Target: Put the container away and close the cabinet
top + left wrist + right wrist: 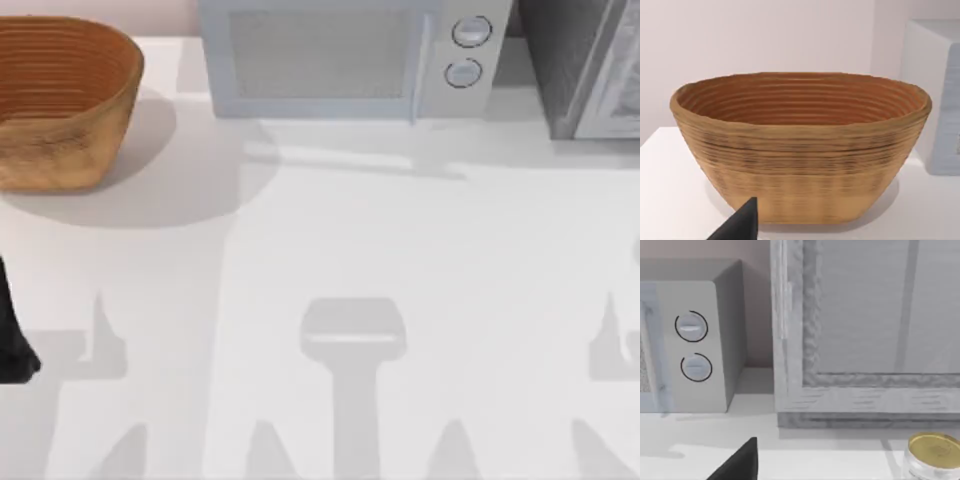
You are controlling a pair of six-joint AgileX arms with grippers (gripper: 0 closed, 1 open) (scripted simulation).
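Cabinet (590, 70) at table's far right, beside microwave (350, 55); basket (60, 100) far left. Jar (932, 455), gold lid, sits just before the cabinet. Right arm should approach it squarely. Either gripper's grasp: cannot tell.

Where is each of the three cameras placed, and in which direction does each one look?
Top view: above the table, looking down at the wicker basket, microwave and cabinet; the left arm at the left edge.
Left wrist view: low, facing the wicker basket; one left fingertip.
Right wrist view: low, facing the cabinet, microwave and gold-lidded jar; one right fingertip.
Shared: the microwave's two dials.
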